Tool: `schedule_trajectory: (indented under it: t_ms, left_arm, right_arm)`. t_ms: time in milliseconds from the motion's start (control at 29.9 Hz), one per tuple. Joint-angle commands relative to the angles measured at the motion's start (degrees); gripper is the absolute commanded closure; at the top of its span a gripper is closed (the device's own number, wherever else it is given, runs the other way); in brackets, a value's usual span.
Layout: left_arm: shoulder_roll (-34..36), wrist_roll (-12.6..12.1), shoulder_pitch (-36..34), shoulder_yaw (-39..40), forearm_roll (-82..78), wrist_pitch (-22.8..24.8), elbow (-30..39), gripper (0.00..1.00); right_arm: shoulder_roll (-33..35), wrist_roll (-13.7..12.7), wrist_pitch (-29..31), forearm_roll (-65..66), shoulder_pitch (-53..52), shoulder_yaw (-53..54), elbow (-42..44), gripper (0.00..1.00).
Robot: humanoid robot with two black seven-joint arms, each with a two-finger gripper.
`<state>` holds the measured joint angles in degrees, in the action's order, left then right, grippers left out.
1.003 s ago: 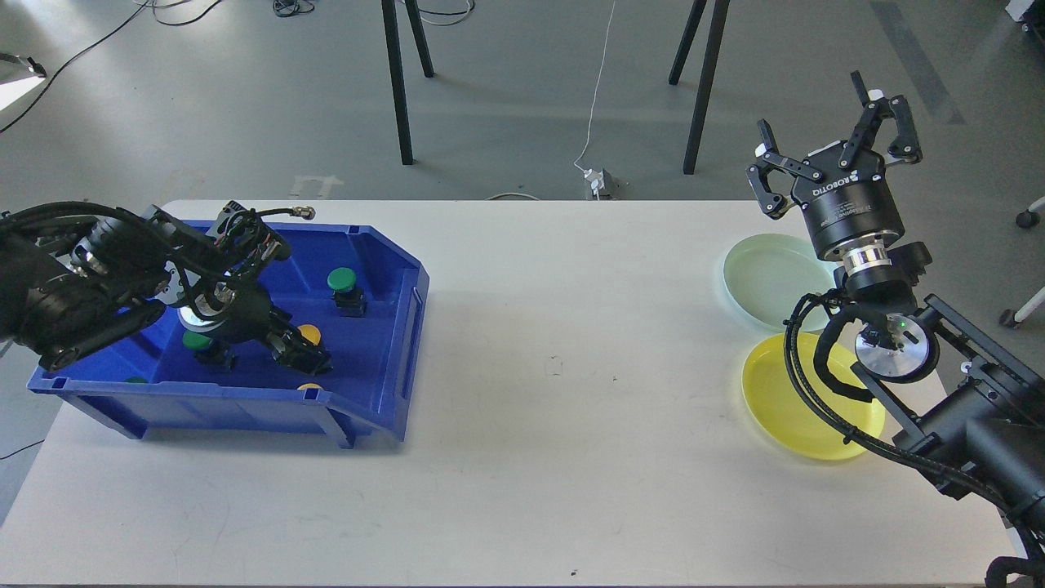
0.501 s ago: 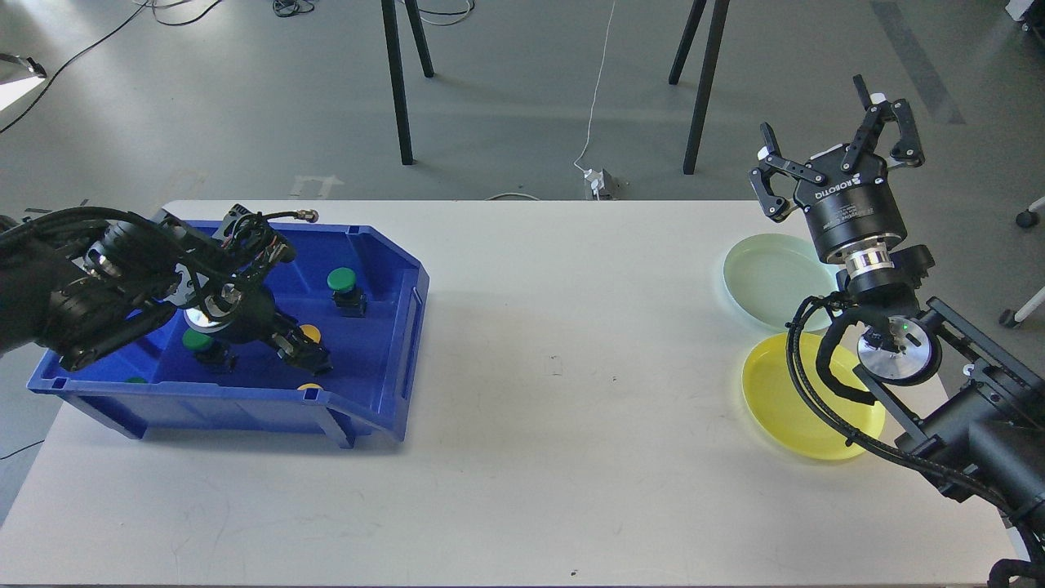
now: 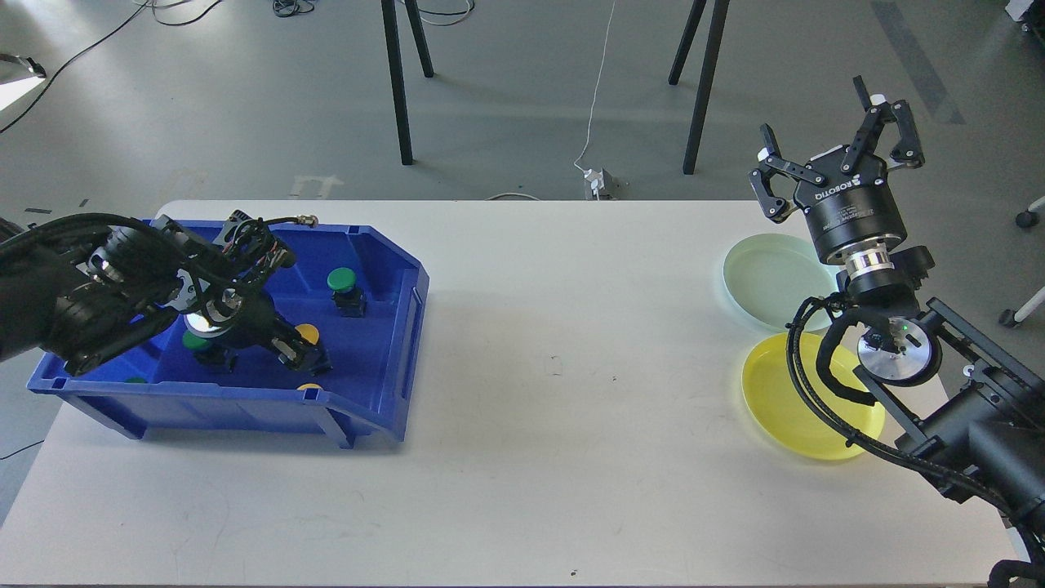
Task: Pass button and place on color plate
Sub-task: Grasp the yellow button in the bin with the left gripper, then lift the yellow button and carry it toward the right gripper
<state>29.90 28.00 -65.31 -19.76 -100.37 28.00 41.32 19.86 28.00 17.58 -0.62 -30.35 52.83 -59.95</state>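
Comparing to half a second back: the left arm has pulled a little toward the near-left of the bin, and the left gripper [image 3: 304, 356] sits a touch lower and closer to the yellow button [image 3: 309, 331]; the right side looks basically unchanged.
Left gripper state: it's down inside the blue bin [image 3: 384, 359], dark and seen at an angle, so honestly can't tell if the fingers are apart or pinched on anything.
Right gripper state: the right gripper [image 3: 833, 147] is held up above the far right end of the table [image 3: 522, 425], fingers spread wide with nothing between them.
Buttons: a green button [image 3: 342, 281] on its black base stands free near the back of the bin; another green button [image 3: 196, 340] sits tucked under the left wrist; the yellow one is just beside the left fingertips.
Plates: the pale green plate [image 3: 767, 282] and the yellow plate [image 3: 784, 408] lie side by side on the right, both without a button.
Hard to see: a second yellow cap [image 3: 309, 387] and a green bit [image 3: 135, 380] only peek over the bin's near wall; the right arm covers the right edge of both plates.
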Motion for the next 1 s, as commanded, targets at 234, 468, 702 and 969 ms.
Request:
schedule_trajectory:
  t_ms: [234,468,702,969]
  left_arm:
    - [0.59,0.0,-0.69,0.16,0.08,0.0,0.52,1.0]
    - [6.29,0.0,-4.72,0.51,0.17,0.0,7.09,1.0]
    - [17.01,0.0,-10.8,3.23,0.17,0.0,21.24,1.0]
    - [30.63,0.0,-14.84,12.97,0.52,0.0,34.25,1.0]
  right_arm:
    - [0.0,0.0,0.0,0.0,0.03,-0.01,0.01,0.01]
    - [0.0,0.0,0.0,0.0,0.12,-0.01,0.01,0.01]
    - [-0.09,0.0,0.0,0.0,0.47,-0.09,0.09,0.01]
    - [0.0,0.0,-0.27,0.09,0.38,-0.27,0.27,0.01]
